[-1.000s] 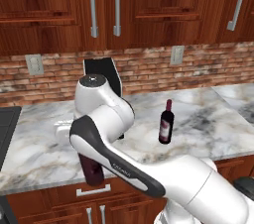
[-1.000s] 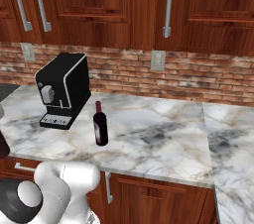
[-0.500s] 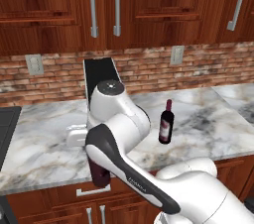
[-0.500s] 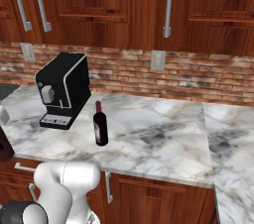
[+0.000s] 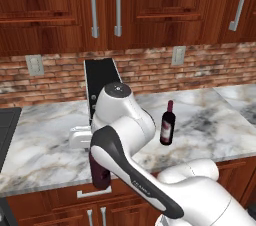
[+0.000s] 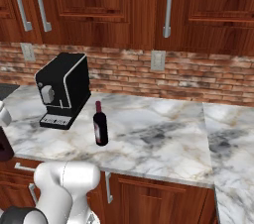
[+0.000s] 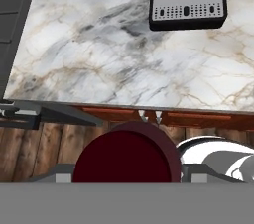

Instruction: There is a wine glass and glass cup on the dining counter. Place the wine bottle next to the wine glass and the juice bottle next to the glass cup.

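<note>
The juice bottle (image 5: 101, 174) is hanging in front of the cabinet fronts, just off the front edge of the marble worktop (image 5: 45, 145), and it is not resting on anything. In the left base view its maroon body is standing upright, with the long axis vertical, and its top is hidden behind the arm. In the hand view the wide dark-red cap (image 7: 122, 162) is pointing straight at the camera, so the bottle is lying along the line of the gripper (image 7: 122, 177). The jaws are standing partly open, one grey finger (image 7: 206, 173) on each side of the cap, and they are gripping the juice bottle between them. The contact itself is hidden behind the grey band of the gripper's body.

The wine bottle (image 6: 100, 124) is standing upright on the worktop, neck up, well apart from the juice bottle. A black coffee machine (image 6: 63, 89) is standing near it against the brick wall (image 6: 198, 79). In the left base view the white arm is covering much of the coffee machine and the worktop in front of it. Dark wood wall cabinets (image 6: 124, 5) are hanging above.
</note>
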